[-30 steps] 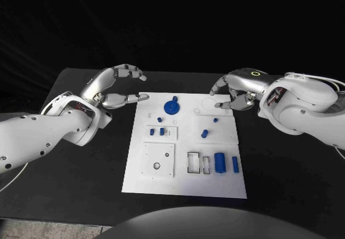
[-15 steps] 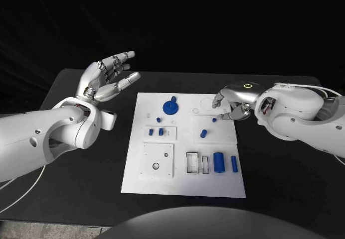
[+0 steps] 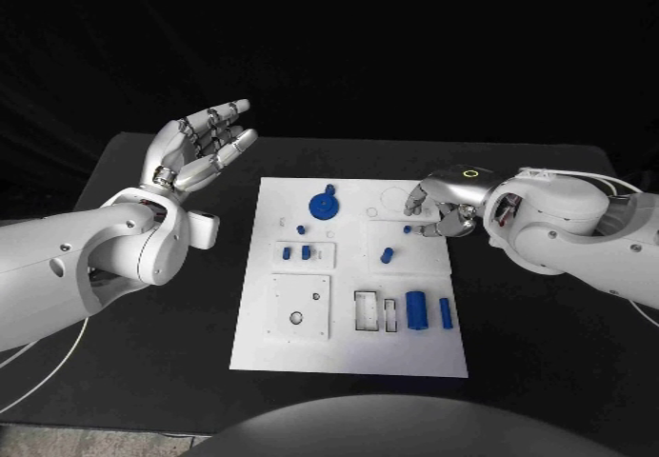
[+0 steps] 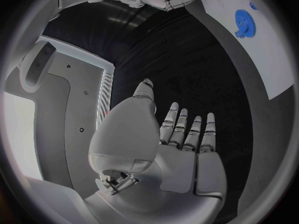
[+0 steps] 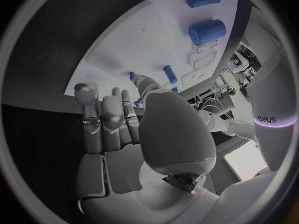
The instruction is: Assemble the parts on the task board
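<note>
The white task board [image 3: 350,333] lies mid-table. On it are a blue gear [image 3: 324,205], two small blue pieces [image 3: 297,253], a blue peg [image 3: 389,254], a tiny blue peg [image 3: 408,228], and a thick cylinder [image 3: 416,310] beside a slim one [image 3: 447,312]. My left hand [image 3: 204,143] is raised beyond the board's far left corner, fingers spread, holding nothing; its flat palm [image 4: 181,134] faces the gear [image 4: 244,21]. My right hand [image 3: 437,205] hangs over the board's far right edge, fingertips just by the tiny peg. Its fingers [image 5: 102,114] are curled and its palm is bare.
A recessed square plate [image 3: 302,307] and rectangular slots [image 3: 370,310] occupy the board's near half. Black table [image 3: 137,362] surrounds the board on both sides. In the right wrist view the thick cylinder [image 5: 207,32] and the slim cylinder [image 5: 203,0] lie ahead of the fingers.
My left hand uncurled and lifted away from the board's far left corner. My right hand moved lower and inward over the board, towards the tiny peg.
</note>
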Robot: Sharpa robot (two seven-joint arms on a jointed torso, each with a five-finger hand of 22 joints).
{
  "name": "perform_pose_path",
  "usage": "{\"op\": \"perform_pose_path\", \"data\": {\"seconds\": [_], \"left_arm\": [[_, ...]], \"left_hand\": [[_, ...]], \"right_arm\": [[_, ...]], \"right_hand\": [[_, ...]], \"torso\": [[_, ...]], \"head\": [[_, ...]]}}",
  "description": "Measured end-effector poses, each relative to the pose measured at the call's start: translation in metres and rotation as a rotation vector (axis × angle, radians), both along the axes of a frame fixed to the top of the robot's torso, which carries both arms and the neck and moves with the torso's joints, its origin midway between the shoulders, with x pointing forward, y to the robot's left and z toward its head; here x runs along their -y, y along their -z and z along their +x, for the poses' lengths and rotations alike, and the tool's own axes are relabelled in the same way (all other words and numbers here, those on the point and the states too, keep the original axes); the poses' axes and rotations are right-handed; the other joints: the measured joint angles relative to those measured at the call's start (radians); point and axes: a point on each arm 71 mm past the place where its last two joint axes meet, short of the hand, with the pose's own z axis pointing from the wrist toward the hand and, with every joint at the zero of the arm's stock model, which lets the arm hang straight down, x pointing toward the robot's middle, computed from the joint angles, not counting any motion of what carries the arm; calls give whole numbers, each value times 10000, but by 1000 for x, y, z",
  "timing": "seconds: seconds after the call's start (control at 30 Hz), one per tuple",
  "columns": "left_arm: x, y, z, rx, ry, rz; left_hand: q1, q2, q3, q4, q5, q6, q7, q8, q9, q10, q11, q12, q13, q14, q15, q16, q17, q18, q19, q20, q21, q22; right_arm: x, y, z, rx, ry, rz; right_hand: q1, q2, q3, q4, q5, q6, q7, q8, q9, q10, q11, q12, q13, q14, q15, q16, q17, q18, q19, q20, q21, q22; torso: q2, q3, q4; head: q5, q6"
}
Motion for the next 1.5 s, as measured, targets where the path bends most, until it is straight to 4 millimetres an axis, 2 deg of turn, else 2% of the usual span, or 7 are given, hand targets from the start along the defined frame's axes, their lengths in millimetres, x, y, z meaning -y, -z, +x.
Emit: {"op": "perform_pose_path", "data": {"seconds": [0.07,0.17,0.57,0.73,1.13,1.2,1.5], "left_arm": [[0,1,0,-29,19,-27],[0,2,0,-71,53,-46],[2,7,0,-217,220,-38],[2,8,0,-235,279,8],[5,9,-1,-67,540,263],[5,9,-1,-51,571,292],[6,11,-1,-52,688,374]], "left_hand": [[75,75,0,0,43,48,27,0,-42,0,0,5,-48,6,6,0,-5,0,13,13,0,-1],[118,118,0,0,48,89,17,0,-75,0,0,60,-81,59,14,0,-14,-1,35,35,0,15],[291,290,-52,-51,174,409,58,0,-158,0,77,161,-136,145,71,-58,-34,1,420,151,137,473],[383,382,-124,-52,200,820,105,66,-157,51,128,237,-136,234,89,-58,-34,0,628,157,202,670],[474,473,-307,-29,238,893,106,66,-258,86,163,336,-135,647,198,19,-23,1,1037,187,370,683],[491,490,-335,-58,238,893,106,66,-267,86,163,337,-135,733,198,74,-8,1,1109,176,370,676],[554,553,-401,-46,280,893,106,66,-319,86,163,337,-135,1072,318,195,24,1,1326,197,473,615]], "right_arm": [[-1,3,0,-30,-42,67],[-2,6,0,-54,-118,179],[-9,18,2,-85,-403,532],[-11,22,2,-131,-443,573],[-13,25,4,-114,-402,516],[-13,26,4,-100,-388,480],[-12,26,4,-51,-335,369]], "right_hand": [[123,-16,111,-111,495,45,-41,0,64,61,-43,0,-58,0,0,43,0,0,26,-26,71,0],[146,-39,191,-191,736,45,-41,0,103,106,-36,37,-110,0,0,82,0,-1,26,-26,71,0],[244,-26,399,-314,754,202,-54,1,283,530,-83,271,-142,35,35,124,-2,-1,61,9,144,-2],[264,-51,512,-427,754,316,-94,176,497,769,-158,488,-65,34,35,164,-9,-1,98,-28,144,-2],[342,-53,596,-621,828,349,-129,408,862,819,-179,811,166,-4,-3,114,-168,-1,91,-34,32,0],[342,-53,618,-684,927,349,-130,508,983,704,-209,898,246,-46,-45,43,-242,0,22,-103,-106,5],[226,-95,566,-840,901,-67,-269,595,1439,-332,-89,1255,688,-357,-68,-256,-579,0,-302,-64,-866,4]], "torso": [[0,-7,0],[-2,-8,8],[-7,-24,26],[-7,-27,26],[-16,-33,12],[-19,-31,8],[-26,-27,4]], "head": [[-9,0],[-26,0],[-109,0],[-89,0],[-64,0],[-59,0],[-40,0]]}}
